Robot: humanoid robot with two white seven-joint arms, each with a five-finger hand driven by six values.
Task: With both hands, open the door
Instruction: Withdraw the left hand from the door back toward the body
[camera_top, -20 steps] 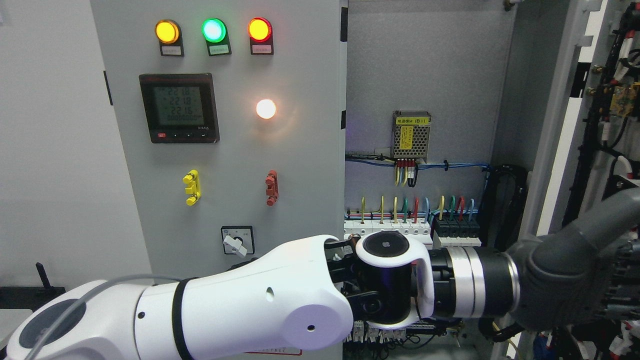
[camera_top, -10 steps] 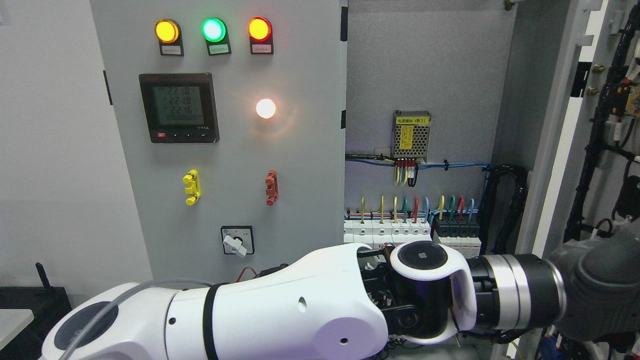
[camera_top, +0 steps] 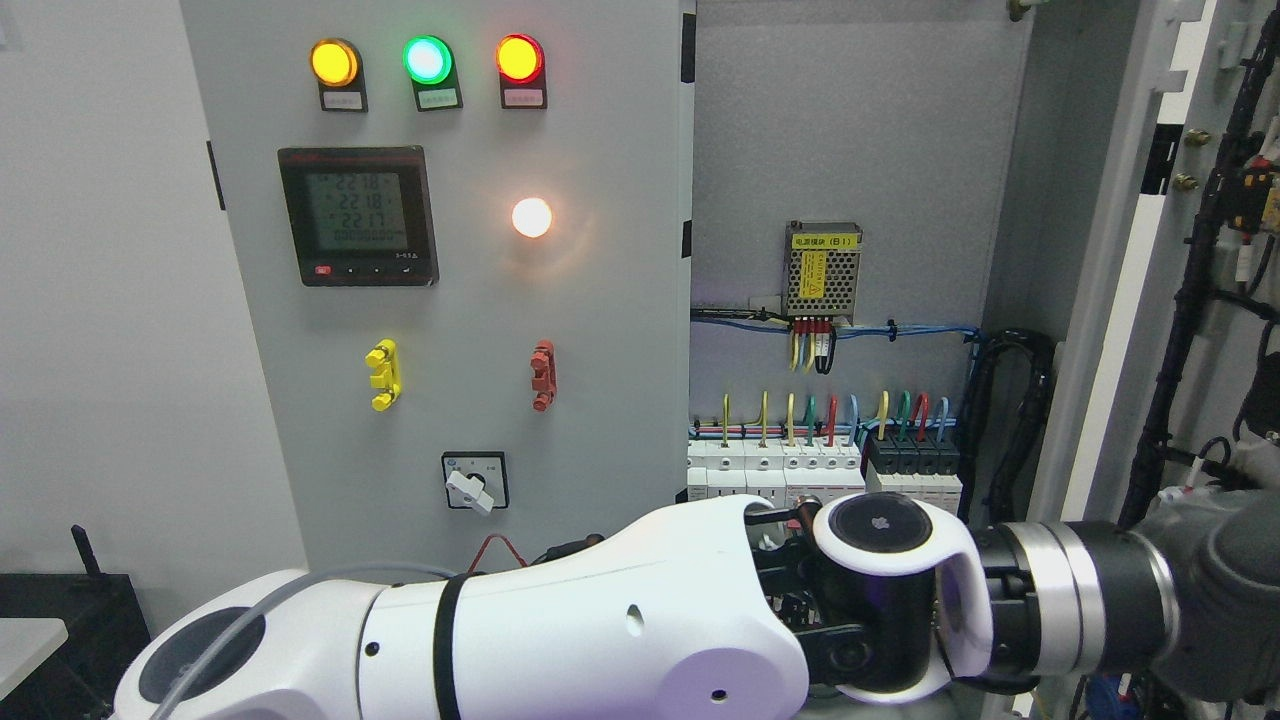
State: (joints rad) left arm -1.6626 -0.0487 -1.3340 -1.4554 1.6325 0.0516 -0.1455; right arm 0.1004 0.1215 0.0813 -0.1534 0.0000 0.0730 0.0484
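The left arm [camera_top: 560, 640] reaches across from the lower left; its grey left hand [camera_top: 1215, 610] sits at the right edge, fingers cropped, so I cannot tell their state; the open door [camera_top: 1130, 250] stands just above the hand; far to its upper left, four lamps [camera_top: 427, 60], one meter [camera_top: 358, 215], two handles [camera_top: 384, 375].

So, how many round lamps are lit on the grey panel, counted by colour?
Amber lamp: 1
Green lamp: 1
Red lamp: 1
White lamp: 1
Total: 4
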